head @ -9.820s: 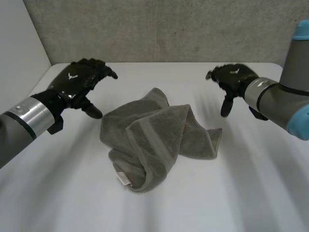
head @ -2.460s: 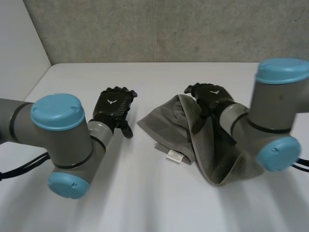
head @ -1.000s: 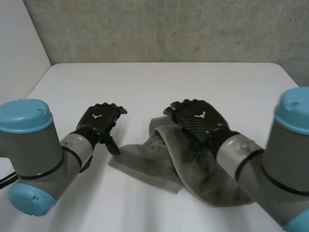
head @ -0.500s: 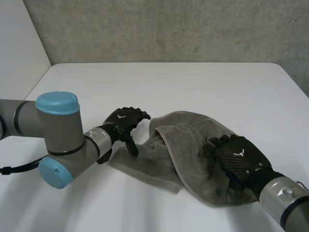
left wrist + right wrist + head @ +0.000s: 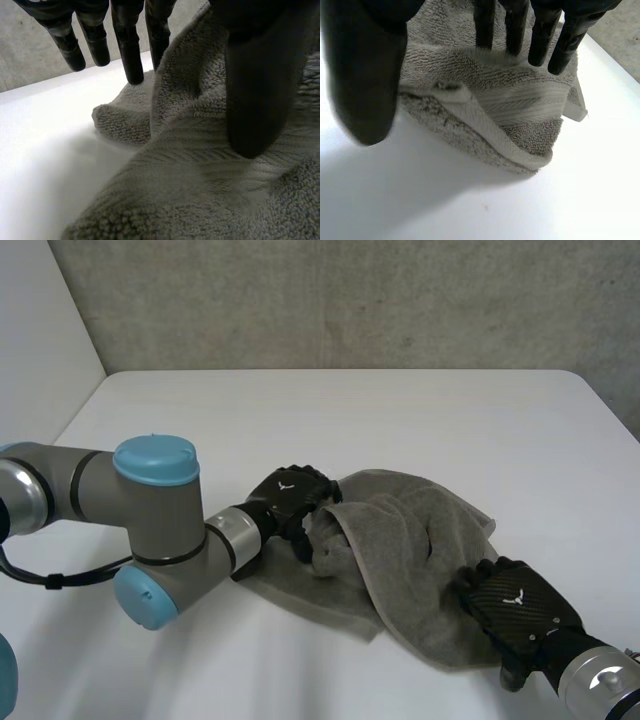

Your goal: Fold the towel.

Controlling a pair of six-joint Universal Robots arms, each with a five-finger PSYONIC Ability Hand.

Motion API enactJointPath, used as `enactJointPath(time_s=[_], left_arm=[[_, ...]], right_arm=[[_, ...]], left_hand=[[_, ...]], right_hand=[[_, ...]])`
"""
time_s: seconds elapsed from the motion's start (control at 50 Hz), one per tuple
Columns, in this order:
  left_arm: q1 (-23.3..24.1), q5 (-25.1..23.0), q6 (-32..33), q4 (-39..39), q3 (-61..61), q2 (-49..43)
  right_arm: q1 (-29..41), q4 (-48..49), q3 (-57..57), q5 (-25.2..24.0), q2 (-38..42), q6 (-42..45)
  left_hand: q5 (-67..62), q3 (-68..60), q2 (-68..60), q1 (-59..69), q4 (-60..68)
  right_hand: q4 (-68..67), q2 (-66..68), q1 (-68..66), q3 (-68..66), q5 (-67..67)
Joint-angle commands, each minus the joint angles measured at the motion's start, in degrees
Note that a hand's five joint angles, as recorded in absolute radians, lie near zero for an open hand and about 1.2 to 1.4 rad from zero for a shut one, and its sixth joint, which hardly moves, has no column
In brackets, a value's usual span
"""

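Left robot hand (image 5: 290, 498) is at the far-left end of the towel (image 5: 400, 540), released; a raised fold stands between its fingers (image 5: 131, 60) and thumb. The towel lies bunched mid-desk (image 5: 300, 410), long axis diagonal, back-left to front-right. Right robot hand (image 5: 520, 612) is on the near-right end, released, fingers straight over the hem. You have one hand per end, so you'd need to close both before spreading.

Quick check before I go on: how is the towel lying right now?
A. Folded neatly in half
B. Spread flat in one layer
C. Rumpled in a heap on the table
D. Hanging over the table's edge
C: the towel lies bunched in loose folds on the table, with the left hand at one end and the right hand at the other.
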State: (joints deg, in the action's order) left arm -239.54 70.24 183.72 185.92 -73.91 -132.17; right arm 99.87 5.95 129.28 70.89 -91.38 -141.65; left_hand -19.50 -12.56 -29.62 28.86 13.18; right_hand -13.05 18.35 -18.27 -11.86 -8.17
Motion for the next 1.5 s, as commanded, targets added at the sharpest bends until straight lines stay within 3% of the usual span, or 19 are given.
enactJointPath(time_s=[0.02,0.04,0.06,0.08,0.1,0.14,0.26,0.42,0.6,0.76,0.86,0.96,1.0,1.02,1.04,1.06,1.16,1.36,1.5], left_arm=[[0.65,0.16,-0.12,-0.30,-0.27,0.34],[0.65,0.25,-0.38,-0.56,-0.53,0.69],[0.65,0.25,-0.38,-0.56,-0.54,0.69],[0.65,0.33,-0.73,-0.74,-0.80,0.86],[0.65,0.34,-0.73,-0.74,-0.80,0.87],[0.13,0.69,-1.35,-2.13,-1.67,1.74],[-2.32,0.95,-1.96,-4.25,-4.83,8.22],[-5.06,0.95,-1.96,-4.52,-12.82,19.04],[-9.54,0.86,-1.70,-4.43,-24.17,30.47],[-13.76,0.69,-0.47,-3.73,-27.78,33.65],[-18.42,0.69,5.95,-3.29,-28.92,33.03],[-19.04,0.25,11.48,-3.73,-31.03,32.68],[-18.42,0.34,12.71,-3.73,-31.91,32.68],[-18.42,0.34,12.71,-3.73,-31.91,32.68],[-18.33,0.34,12.80,-3.73,-32.00,32.68],[-18.07,0.25,12.71,-3.73,-32.00,32.77],[-17.11,0.16,12.54,-3.46,-31.13,33.47],[-13.59,0.51,12.36,-2.67,-27.17,32.24],[-12.45,0.69,12.45,0.58,-24.45,23.47]], right_arm=[[-3.89,1.25,0.01,-2.76,1.03,2.68],[-4.50,1.17,-0.51,-3.81,1.55,3.21],[-4.51,1.17,-0.52,-3.83,1.56,3.22],[-5.12,0.82,-1.30,-4.78,2.26,3.83],[-5.13,0.81,-1.31,-4.79,2.26,3.84],[-5.65,0.20,-4.54,-5.75,2.53,2.61],[-4.95,-0.68,-11.33,-5.41,0.51,-3.64],[-5.04,-3.14,-22.30,-8.39,-3.28,-20.23],[-3.72,-6.83,-26.36,-10.42,2.18,-20.51],[-3.81,-6.92,-32.07,-9.10,10.35,-19.37],[-4.16,-7.01,-33.21,-8.40,14.57,-19.02],[-3.55,-6.92,-31.55,-8.57,14.74,-19.19],[-3.46,-6.83,-31.28,-8.57,14.74,-19.28],[-3.37,-6.83,-31.11,-8.75,14.74,-19.37],[-3.37,-6.83,-31.10,-8.75,14.74,-19.37],[-3.28,-6.75,-31.02,-8.75,14.66,-19.54],[-3.10,-6.66,-30.31,-8.84,14.13,-19.90],[-2.22,-5.08,-28.29,-8.66,13.95,-19.81],[-3.01,-4.81,-28.12,-8.57,12.90,-19.72]], left_hand=[[-21.59,2.56,-21.47,22.23,-3.18],[-28.25,2.56,-28.13,28.89,-3.18],[-28.32,2.56,-28.20,28.95,-3.18],[-36.14,2.56,-36.02,36.78,-3.18],[-36.22,2.56,-36.10,36.86,-3.18],[-50.12,2.56,-50.00,50.76,-3.18],[-50.50,2.56,-50.38,51.14,-3.18],[-50.50,2.56,-50.38,51.14,-3.18],[-50.50,2.56,-50.38,51.14,-3.18],[-50.50,2.56,-50.38,51.14,-3.18],[-50.18,2.56,-50.06,50.82,-3.18],[-38.41,2.56,-38.29,39.05,-3.18],[-10.16,2.56,-10.04,10.80,-3.18],[-9.98,2.56,-9.86,10.62,-3.18],[3.01,2.56,3.13,-2.37,-3.18],[6.63,2.56,6.76,-6.00,-3.18],[14.55,2.56,14.67,-13.91,-3.18],[14.91,2.56,15.03,-14.27,-3.18],[12.40,2.56,12.52,-11.76,-3.18]], right_hand=[[3.05,36.66,-36.74,1.86,-36.84],[3.05,50.63,-50.71,1.86,-50.81],[3.05,50.77,-50.85,1.86,-50.95],[3.05,61.54,-61.62,1.86,-61.72],[3.05,61.65,-61.73,1.86,-61.83],[3.05,61.65,-61.73,1.86,-61.83],[3.05,61.65,-61.73,1.86,-61.83],[3.05,61.65,-61.73,1.86,-61.83],[3.05,61.65,-61.73,1.86,-61.83],[3.05,61.65,-61.73,1.86,-61.83],[3.05,61.65,-61.73,1.86,-61.83],[3.05,61.65,-61.73,1.86,-61.83],[3.05,61.65,-61.73,1.86,-61.83],[3.05,61.65,-61.73,1.86,-61.83],[3.05,61.65,-61.73,1.86,-61.83],[3.05,61.65,-61.73,1.86,-61.83],[3.05,61.65,-61.73,1.86,-61.83],[3.05,61.65,-61.73,1.86,-61.83],[3.05,61.65,-61.73,1.86,-61.83]])
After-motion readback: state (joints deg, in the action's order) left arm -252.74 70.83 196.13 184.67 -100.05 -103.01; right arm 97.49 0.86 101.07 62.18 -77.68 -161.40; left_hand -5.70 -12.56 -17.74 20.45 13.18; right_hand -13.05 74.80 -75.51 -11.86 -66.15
